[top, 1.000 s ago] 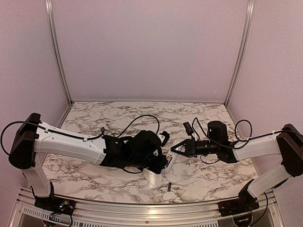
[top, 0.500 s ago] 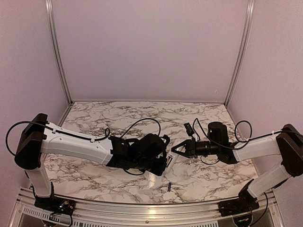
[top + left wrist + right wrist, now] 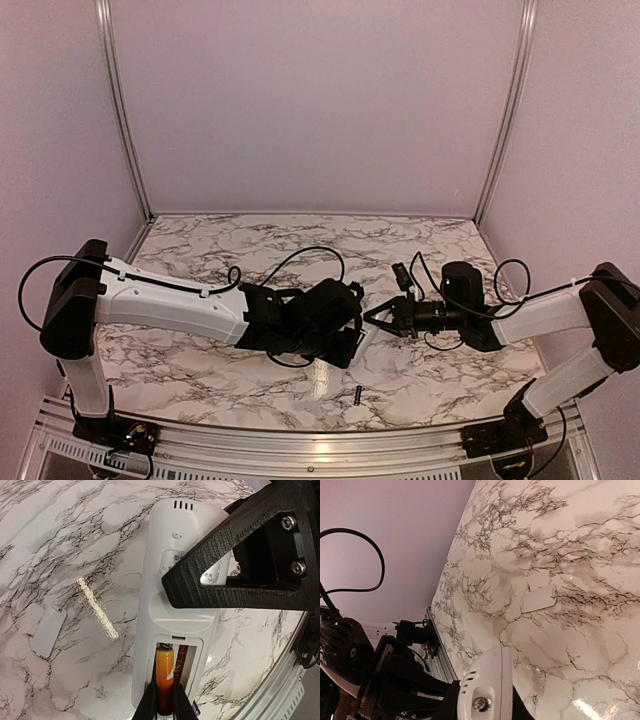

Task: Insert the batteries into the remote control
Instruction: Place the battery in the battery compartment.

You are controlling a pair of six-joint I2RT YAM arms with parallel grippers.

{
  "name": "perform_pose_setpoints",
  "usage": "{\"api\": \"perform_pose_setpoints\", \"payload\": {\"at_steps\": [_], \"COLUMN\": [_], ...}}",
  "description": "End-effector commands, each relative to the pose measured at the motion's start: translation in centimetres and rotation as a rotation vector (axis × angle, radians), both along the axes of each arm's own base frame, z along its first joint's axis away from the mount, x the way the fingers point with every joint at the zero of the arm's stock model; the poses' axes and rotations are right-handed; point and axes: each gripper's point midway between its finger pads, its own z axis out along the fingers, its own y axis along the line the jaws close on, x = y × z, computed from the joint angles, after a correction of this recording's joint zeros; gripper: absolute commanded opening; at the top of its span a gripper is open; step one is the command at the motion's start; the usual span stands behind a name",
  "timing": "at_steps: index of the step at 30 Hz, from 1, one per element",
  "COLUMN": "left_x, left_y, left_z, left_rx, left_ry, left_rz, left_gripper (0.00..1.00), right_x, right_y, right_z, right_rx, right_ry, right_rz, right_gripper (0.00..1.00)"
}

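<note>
One remote control [image 3: 152,625] lay back-up, clamped by the right gripper [image 3: 383,318], one orange battery [image 3: 164,672] sat in its open bay, pinched by the left gripper [image 3: 165,709], one seemingly black battery [image 3: 356,393] lay loose near the front edge, both arms reached inward.

Soft even pinkish light, faint shadows; glare patch on marble table [image 3: 318,372]

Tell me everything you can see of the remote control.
The remote is white plastic, back side up, with vent slots at one end and a printed label. Its battery bay is open; an orange battery sits in one slot, pinched by the left gripper. The right gripper clamps the vented end. Whether it touches the table is unclear.
</note>
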Motion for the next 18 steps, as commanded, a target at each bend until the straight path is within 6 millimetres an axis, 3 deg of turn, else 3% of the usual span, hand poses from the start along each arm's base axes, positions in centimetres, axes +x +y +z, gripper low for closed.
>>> {"api": "perform_pose_setpoints", "payload": {"at_steps": [1,18], "left_x": [1.0,1.9], "left_y": [0.4,1.5], "left_z": [-2.0,-3.2], "left_rx": [0.069,0.146], "left_ry": [-0.009,-0.074], "left_rz": [0.03,0.047], "left_gripper": [0.0,0.0], "right_x": [-1.3,-2.1], "right_y": [1.0,1.3], "right_z": [2.2,4.0], "right_rx": [0.106,0.214], "right_ry": [0.01,0.074], "right_rz": [0.077,0.116], "right_gripper": [0.0,0.0]}}
